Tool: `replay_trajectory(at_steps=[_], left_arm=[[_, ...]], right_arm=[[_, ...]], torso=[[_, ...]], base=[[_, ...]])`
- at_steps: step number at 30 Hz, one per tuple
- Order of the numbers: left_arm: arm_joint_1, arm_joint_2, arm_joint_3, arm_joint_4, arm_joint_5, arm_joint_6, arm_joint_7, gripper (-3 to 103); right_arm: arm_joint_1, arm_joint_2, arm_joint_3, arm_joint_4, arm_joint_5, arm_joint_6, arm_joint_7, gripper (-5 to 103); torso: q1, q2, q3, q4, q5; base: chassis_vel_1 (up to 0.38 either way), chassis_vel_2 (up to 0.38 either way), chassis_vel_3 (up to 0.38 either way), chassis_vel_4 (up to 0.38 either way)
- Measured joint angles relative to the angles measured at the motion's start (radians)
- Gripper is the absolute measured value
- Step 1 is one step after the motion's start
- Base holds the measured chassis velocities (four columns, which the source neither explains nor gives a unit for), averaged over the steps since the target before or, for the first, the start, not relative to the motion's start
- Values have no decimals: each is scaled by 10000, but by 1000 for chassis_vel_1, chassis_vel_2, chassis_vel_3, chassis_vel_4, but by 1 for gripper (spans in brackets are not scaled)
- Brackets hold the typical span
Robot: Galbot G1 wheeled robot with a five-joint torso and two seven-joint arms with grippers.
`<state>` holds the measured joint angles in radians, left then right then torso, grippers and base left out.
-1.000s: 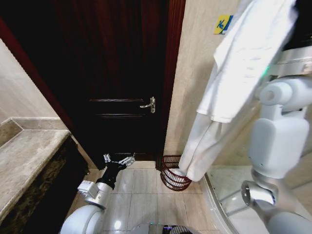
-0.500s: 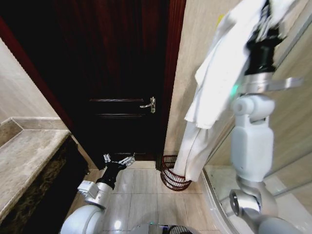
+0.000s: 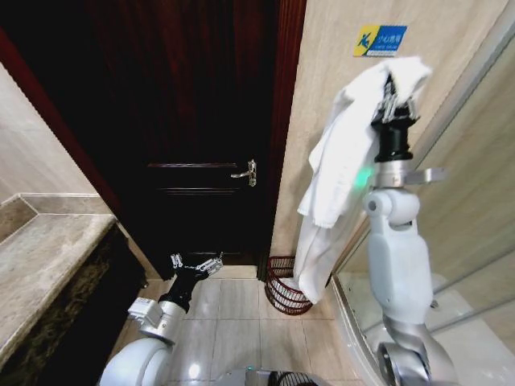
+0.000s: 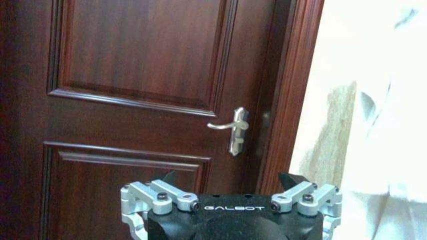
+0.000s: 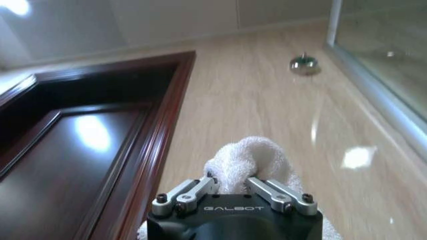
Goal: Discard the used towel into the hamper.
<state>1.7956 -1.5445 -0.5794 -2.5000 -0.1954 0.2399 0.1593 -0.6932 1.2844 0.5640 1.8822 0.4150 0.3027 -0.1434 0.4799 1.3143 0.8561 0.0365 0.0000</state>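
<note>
While the right gripper [image 3: 396,95] is raised high in the head view, its fingers are pinched on the top fold of the white towel [image 3: 338,173], which hangs in a long drape down to the hamper [image 3: 286,285]. That basket stands on the floor tiles in the corner between the dark door [image 3: 193,121] and the beige wall [image 3: 322,96], and the towel's lower end hangs at its rim, seemingly just inside. Compared with 1 second ago, the right arm has swung away from the camera and straightened upright, so the cloth that crowded the upper right of the view now hangs farther off and more squarely over the basket. I judge that the towel is lined up for release, though most of its length is above the rim and could slump over the edge. The left gripper [image 3: 195,264] is low by the door's foot, where it was before.

From the left wrist view, the left gripper [image 4: 230,202] has its jaws spread wide with nothing between them, facing the door and its lever handle [image 4: 232,128], with the towel [image 4: 393,125] at the side.

Seen from the right wrist view, the right gripper [image 5: 233,187] has both fingers pressed into a bunched hump of towel [image 5: 250,160], pointing up toward the wall and door frame.
</note>
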Motion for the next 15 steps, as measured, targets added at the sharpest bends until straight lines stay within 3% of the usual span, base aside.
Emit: replay_trajectory(at_steps=[15], left_arm=[[0, 0, 0, 0, 0, 0, 0, 100]], right_arm=[[-2440, 387, 134, 720, -248, 652, -456, 8]], torso=[[-1, 0, 0, 0, -2]], base=[[0, 0, 0, 0]])
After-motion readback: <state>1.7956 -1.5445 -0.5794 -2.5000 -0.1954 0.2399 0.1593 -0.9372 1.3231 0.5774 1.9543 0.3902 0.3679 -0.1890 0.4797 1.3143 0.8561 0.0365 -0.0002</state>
